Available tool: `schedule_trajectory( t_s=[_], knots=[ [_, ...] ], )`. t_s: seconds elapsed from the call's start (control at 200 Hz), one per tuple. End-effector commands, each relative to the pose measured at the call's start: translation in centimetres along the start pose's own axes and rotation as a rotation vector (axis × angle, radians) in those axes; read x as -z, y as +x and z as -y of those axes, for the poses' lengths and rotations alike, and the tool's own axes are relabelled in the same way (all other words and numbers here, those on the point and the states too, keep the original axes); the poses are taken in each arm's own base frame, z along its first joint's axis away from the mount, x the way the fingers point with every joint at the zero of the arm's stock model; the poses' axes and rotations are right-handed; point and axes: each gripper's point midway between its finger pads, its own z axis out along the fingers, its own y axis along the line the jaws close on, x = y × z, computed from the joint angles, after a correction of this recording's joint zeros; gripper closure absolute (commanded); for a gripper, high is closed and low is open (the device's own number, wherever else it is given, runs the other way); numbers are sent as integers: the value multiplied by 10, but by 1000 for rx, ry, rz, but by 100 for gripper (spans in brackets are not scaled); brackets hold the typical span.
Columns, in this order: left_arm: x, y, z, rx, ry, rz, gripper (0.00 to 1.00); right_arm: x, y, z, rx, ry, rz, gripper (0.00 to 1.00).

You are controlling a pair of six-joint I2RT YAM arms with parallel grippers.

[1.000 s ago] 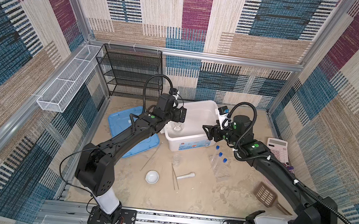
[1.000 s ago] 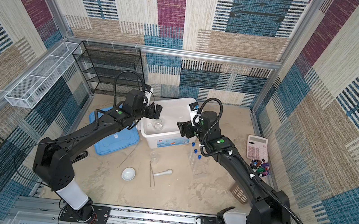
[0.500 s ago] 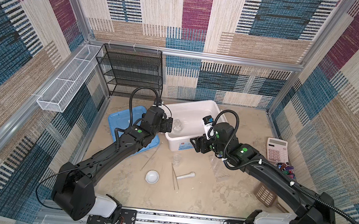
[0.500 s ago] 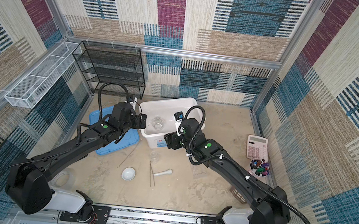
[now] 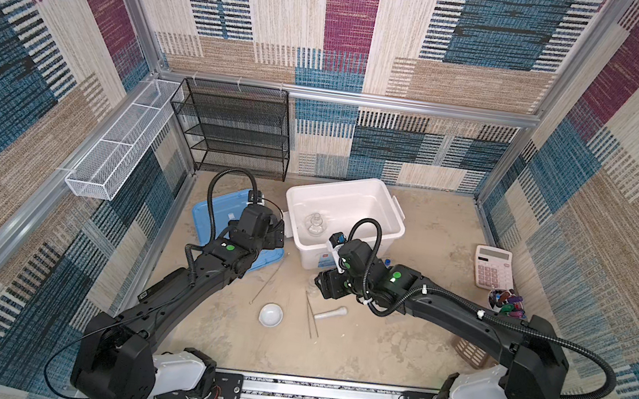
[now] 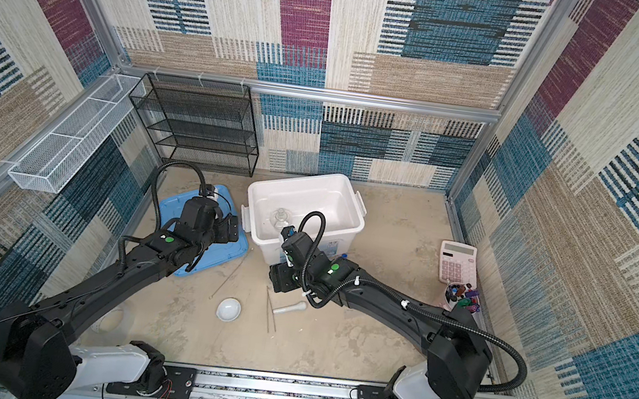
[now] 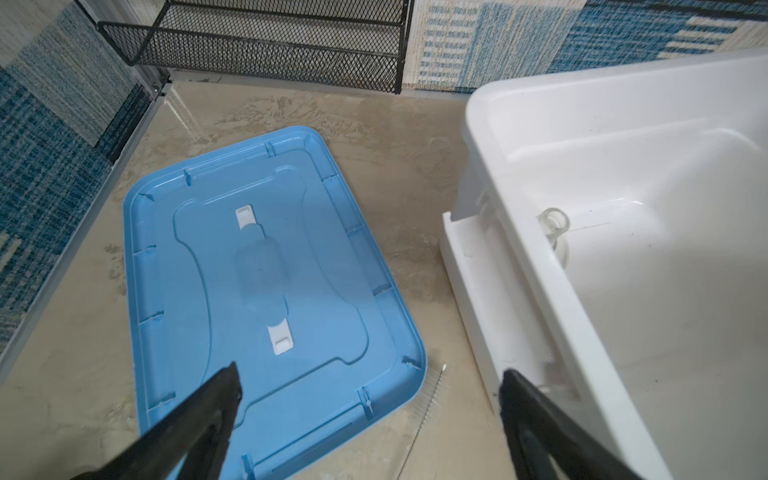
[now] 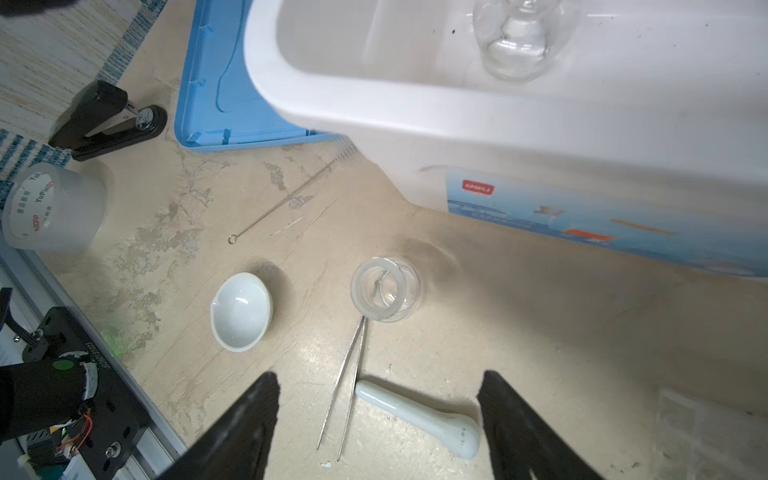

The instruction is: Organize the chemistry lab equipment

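Note:
A white bin (image 5: 375, 208) holds a clear glass flask (image 5: 315, 225). On the floor in front of it lie a small clear glass dish (image 8: 384, 294), a small white bowl (image 5: 270, 314), metal tweezers (image 5: 311, 317), a white pestle (image 5: 330, 313) and a thin rod (image 5: 267, 281) with bristles. My right gripper (image 8: 379, 374) hangs open above the tweezers (image 8: 345, 386) and pestle (image 8: 419, 415), holding nothing. My left gripper (image 7: 370, 370) is open and empty between the blue lid (image 7: 266, 266) and the bin's side (image 7: 490, 316). A blue tube cap (image 5: 386, 262) peeks out behind the right arm.
A pink calculator (image 5: 493, 267) and a cup of markers (image 5: 505, 302) sit at the right wall. A black mesh shelf (image 5: 234, 130) and a white wire basket (image 5: 124, 141) stand at the back left. A stapler (image 8: 104, 120) and a tape roll (image 8: 50, 208) lie at the front left.
Both arms have drawn back from over the bin. The left gripper moved over the blue lid's edge. The right gripper came down and forward over the tweezers and pestle.

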Motion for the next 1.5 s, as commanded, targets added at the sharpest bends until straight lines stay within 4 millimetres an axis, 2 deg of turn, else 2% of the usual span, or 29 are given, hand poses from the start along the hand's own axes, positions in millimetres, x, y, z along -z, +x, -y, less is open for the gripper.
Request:
schedule_trajectory(
  t_s=[0.0,0.115,0.275,0.646,0.962,1.142,1.497],
  knots=[
    [2,8,-6,57,-10,-11,1,-11,3,-4,-48,7,-15,22],
    [2,15,-11,48,-24,-21,1,-26,4,-8,-46,13,-27,24],
    [4,25,-17,39,-42,-31,1,-46,3,-1,-31,78,-58,27],
    [8,36,-27,24,-69,-37,1,-72,4,4,-15,143,-108,35],
    [6,40,-28,21,-76,-45,1,-74,18,6,16,145,-168,37],
    [5,41,-29,31,-77,-50,1,-69,26,10,23,156,-184,38],
    [6,43,-24,39,-52,-55,1,-62,5,2,3,130,-80,37]
  ],
)
